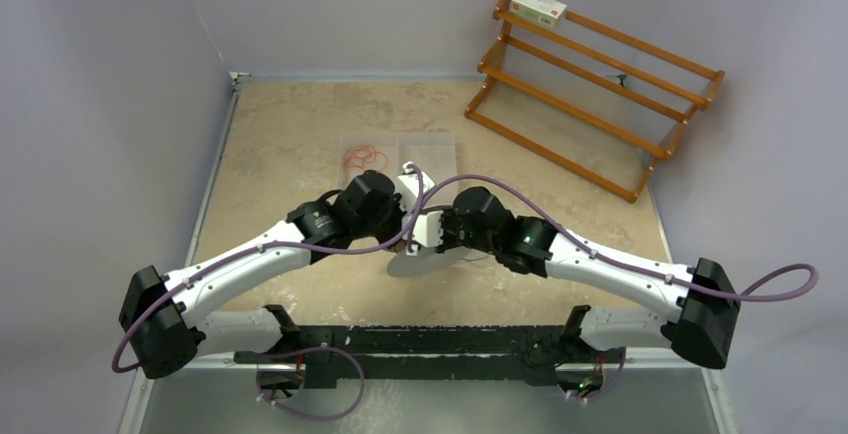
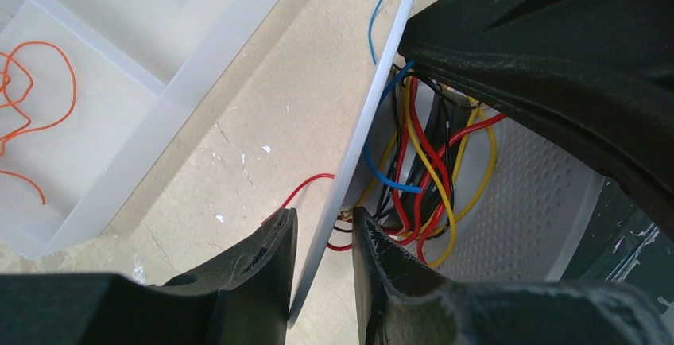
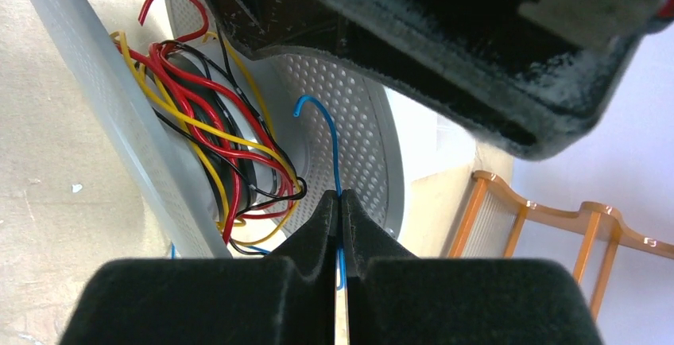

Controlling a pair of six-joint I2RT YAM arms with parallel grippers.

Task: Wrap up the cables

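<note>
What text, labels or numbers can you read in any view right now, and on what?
Nothing can be read.
The small box on top of the wooden rack: coloured printing, too small to read.
The reel, the wound cables, the blue cable and the clear tray: no print visible.

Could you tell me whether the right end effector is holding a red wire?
No, the right end effector is shut on the thin blue wire, not a red one.

Thin red, yellow, black, blue cables [image 2: 420, 172] tangled on white spool [image 2: 517, 202]
</note>
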